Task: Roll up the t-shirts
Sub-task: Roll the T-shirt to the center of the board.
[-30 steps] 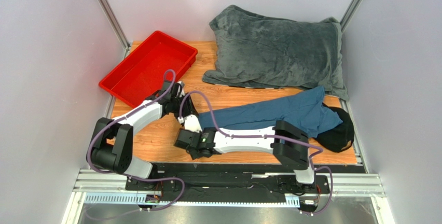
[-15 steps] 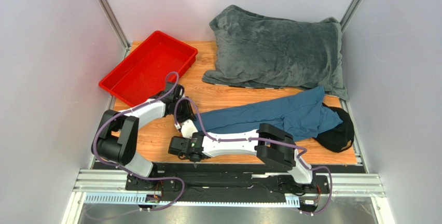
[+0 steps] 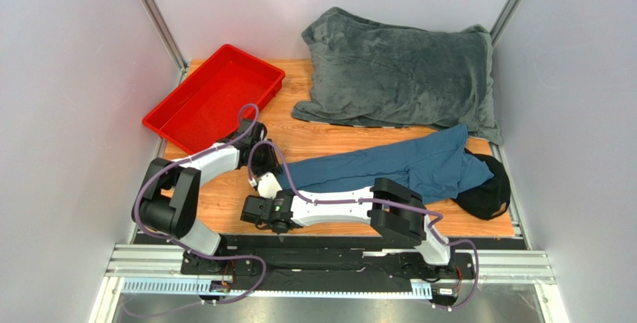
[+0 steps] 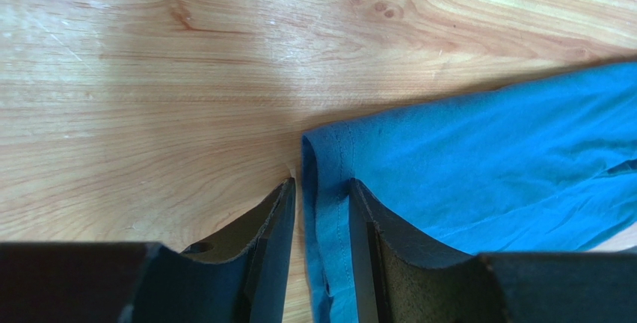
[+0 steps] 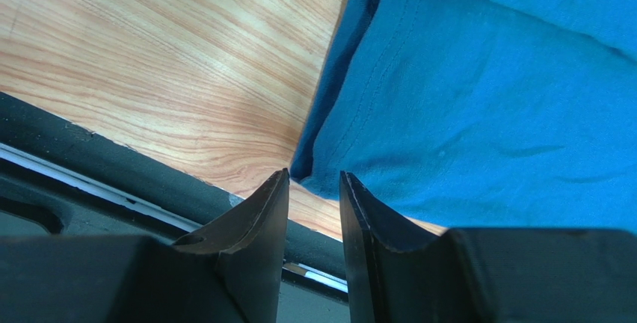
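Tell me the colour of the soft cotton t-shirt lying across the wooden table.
Plain dark teal-blue: the soft cotton t-shirt shows best in the top external view.

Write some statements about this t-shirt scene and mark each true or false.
1. The t-shirt lies in the red tray. False: it lies stretched out on the table.
2. The t-shirt's hem sits between the fingers of the left pincer. True.
3. The grey blanket is draped over the right pincer. False: it lies at the back of the table, apart from that pincer.
4. A black item lies at the t-shirt's right end. True.
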